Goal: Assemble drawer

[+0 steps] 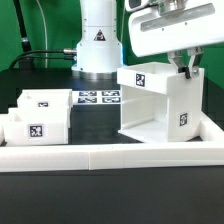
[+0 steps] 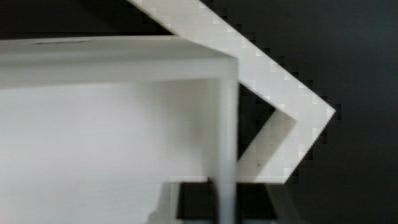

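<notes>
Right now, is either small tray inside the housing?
No: the rear tray and front tray sit at the exterior view's left, apart from the housing, whose open inside shows nothing in it.

You have one large white plastic cube-like housing, two small white plastic box trays, a rear tray and a front tray, and one long low white border rail on the black surface. Count one flat white marker board, one white robot arm and one tool. You see two black-and-white square tags on the housing.
</notes>
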